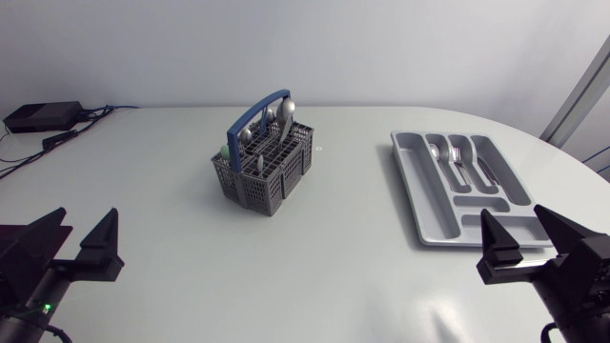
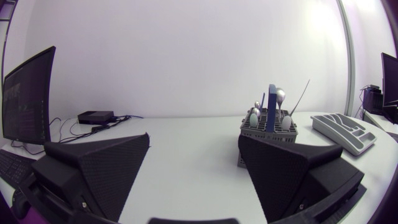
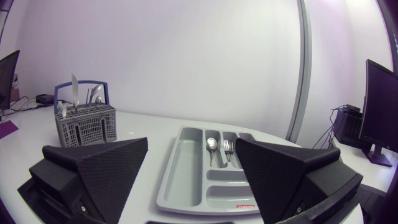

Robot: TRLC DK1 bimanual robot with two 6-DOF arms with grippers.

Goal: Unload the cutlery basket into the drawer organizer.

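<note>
Left claw (image 1: 88, 227), right claw (image 1: 515, 227) wide, empty. Cutlery basket (image 1: 262, 176) well ahead of left claw. Spoons (image 1: 288, 110) likely light, stiff, slippery; grip neck under raised bowl.

bright, soft, even light. in the head view the table (image 1: 191, 267) carries a pale sheen toward 5 o'clock, and only faint shadows hug the basket (image 1: 262, 167) and tray (image 1: 419, 195). wrist views bow straight lines near their edges.
</note>
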